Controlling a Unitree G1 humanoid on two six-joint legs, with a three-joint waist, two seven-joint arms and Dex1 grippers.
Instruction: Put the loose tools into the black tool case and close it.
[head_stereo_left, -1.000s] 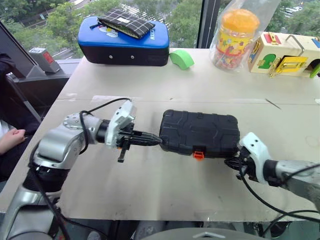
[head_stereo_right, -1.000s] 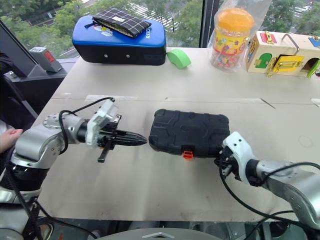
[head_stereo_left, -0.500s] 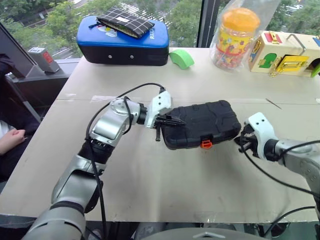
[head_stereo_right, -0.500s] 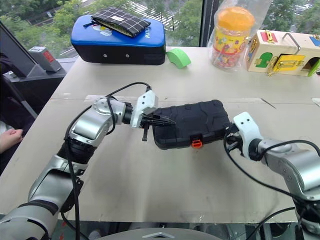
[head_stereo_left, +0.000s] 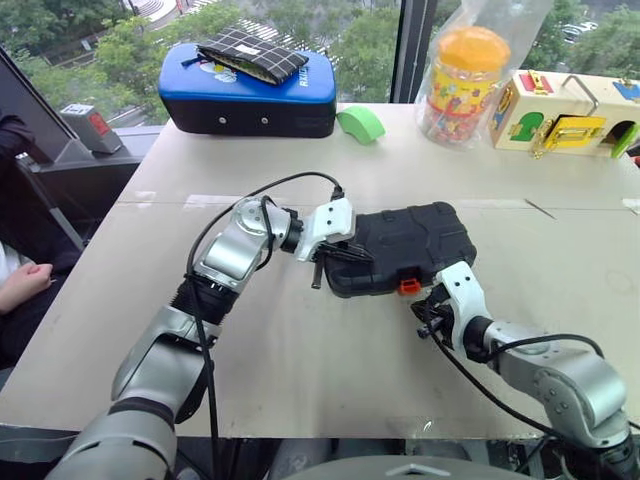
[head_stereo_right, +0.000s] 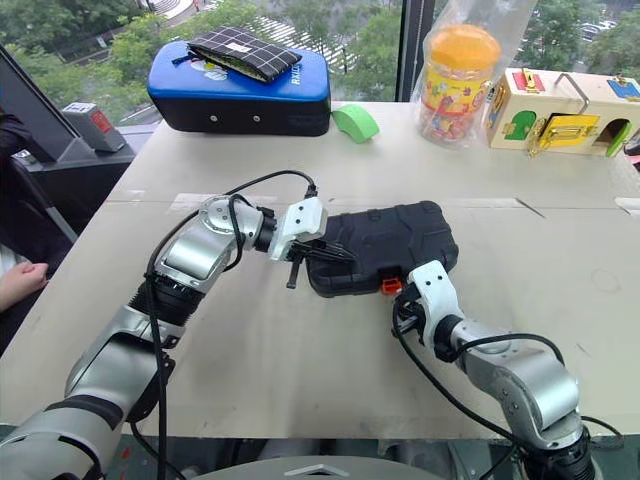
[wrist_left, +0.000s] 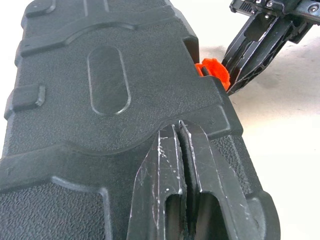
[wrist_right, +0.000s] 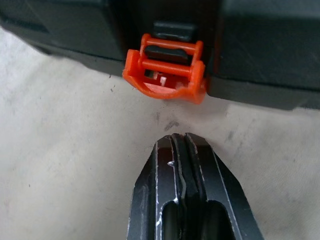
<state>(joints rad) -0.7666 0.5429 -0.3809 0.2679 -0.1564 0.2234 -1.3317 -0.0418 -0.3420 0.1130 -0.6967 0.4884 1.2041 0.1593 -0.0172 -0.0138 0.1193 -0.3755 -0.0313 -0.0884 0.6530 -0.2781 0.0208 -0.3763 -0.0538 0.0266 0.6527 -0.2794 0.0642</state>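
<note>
Both arms have closed in on the shut black tool case (head_stereo_left: 405, 248) mid-bench: the left tool (wrist_left: 182, 145), pinched shut and empty, presses its lid, and the right tool (wrist_right: 184, 145), likewise shut, now sits at six o'clock of the orange latch (wrist_right: 167, 75), probably to snap it

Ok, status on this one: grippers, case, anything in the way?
Left gripper shut, tips on the black tool case lid. Right gripper shut, just short of the orange latch. Lid down. Nothing between.
</note>
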